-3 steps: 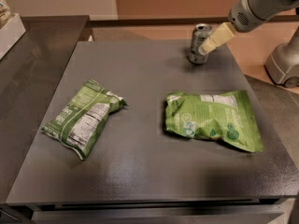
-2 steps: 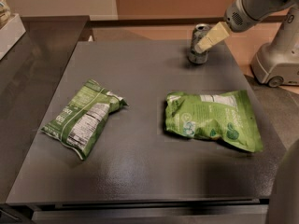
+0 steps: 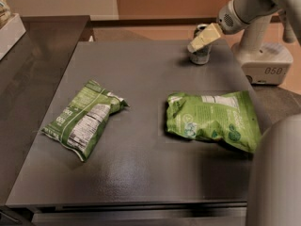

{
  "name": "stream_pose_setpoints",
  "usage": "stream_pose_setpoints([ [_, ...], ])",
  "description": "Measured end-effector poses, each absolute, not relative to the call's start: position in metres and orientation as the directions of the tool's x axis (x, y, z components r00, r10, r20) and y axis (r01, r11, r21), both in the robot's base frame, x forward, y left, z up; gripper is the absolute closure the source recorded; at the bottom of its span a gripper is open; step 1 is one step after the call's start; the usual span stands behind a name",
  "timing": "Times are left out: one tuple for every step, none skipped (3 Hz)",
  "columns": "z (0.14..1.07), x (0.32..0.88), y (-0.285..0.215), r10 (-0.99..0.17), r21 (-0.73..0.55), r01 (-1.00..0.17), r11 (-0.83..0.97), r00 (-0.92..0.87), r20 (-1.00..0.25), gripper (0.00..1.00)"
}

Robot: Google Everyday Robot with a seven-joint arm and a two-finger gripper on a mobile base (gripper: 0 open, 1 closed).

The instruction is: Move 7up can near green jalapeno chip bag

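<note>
Dark grey counter (image 3: 141, 173) is carrying the 7up can (image 3: 201, 56), which is standing upright near the far right edge, well apart from the green jalapeno chip bag (image 3: 82, 121) lying at the left. The gripper (image 3: 204, 37) is crossing the can's top; it is not clamping yet. A lime-green bag (image 3: 211, 121) is lying at the right.

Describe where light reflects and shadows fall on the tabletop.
Camera view: a pale sheen lies on the dark table near its front edge; the lime-green bag casts shadow under its right end; a small shadow lies left of the 7up can, where the gripper is, far right.
</note>
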State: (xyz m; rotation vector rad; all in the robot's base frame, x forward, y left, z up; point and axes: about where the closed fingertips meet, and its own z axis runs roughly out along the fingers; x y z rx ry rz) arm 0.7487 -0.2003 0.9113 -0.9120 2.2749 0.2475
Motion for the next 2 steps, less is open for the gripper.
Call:
stream_pose_setpoints([
  [0.9049, 0.7557, -0.1924, -0.529, -0.036, -0.673, 0.739, -0.546, -0.65, 0.18],
  [0.9033, 0.759, -0.1923, -0.51, -0.017, -0.667, 0.745, -0.553, -0.659, 0.39],
])
